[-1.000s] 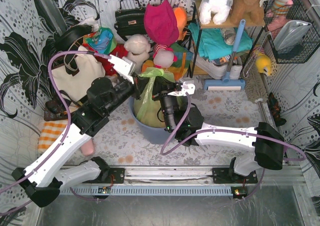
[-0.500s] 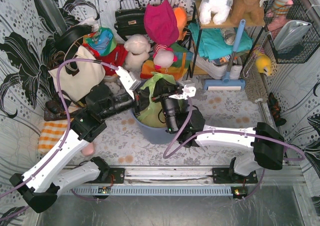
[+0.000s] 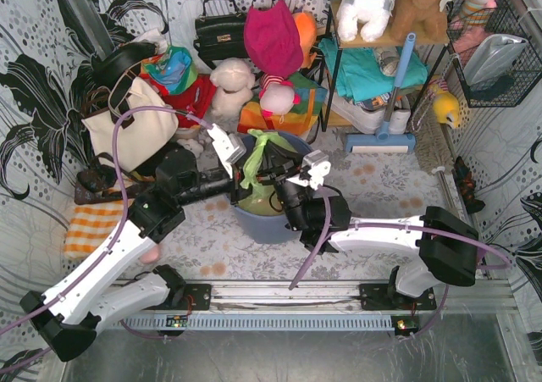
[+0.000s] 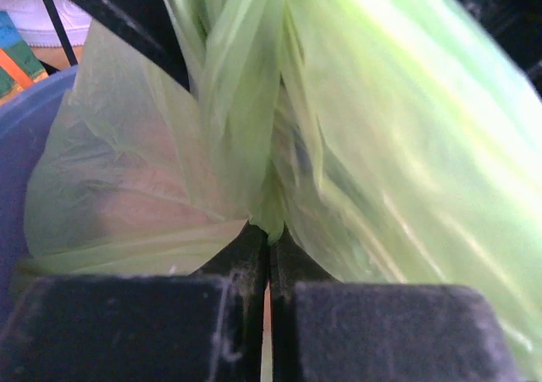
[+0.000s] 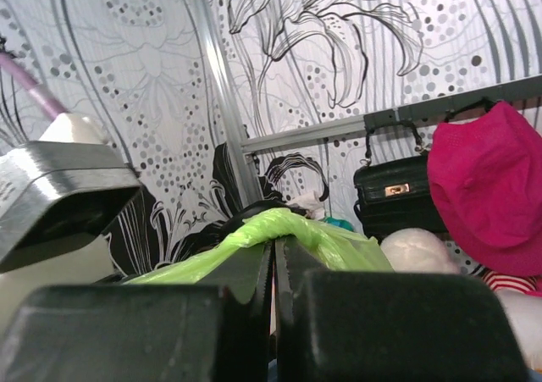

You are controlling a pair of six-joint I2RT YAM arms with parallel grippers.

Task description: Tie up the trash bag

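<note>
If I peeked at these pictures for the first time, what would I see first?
Probably the bright green trash bag sitting in the blue bin in the middle. The left gripper and the right gripper are both pinching its twisted top. After that, you'd spot the big pink hat hanging at the back and the white teddy on the shelf at the upper right.

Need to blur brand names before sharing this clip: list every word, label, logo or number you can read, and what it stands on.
No text can be read in any view.
On the black handbag: a gold clasp plate, too small to show any lettering.
On the trash bag: plain green plastic, no print.
On the patterned walls: flowers and dots only, no words.
</note>
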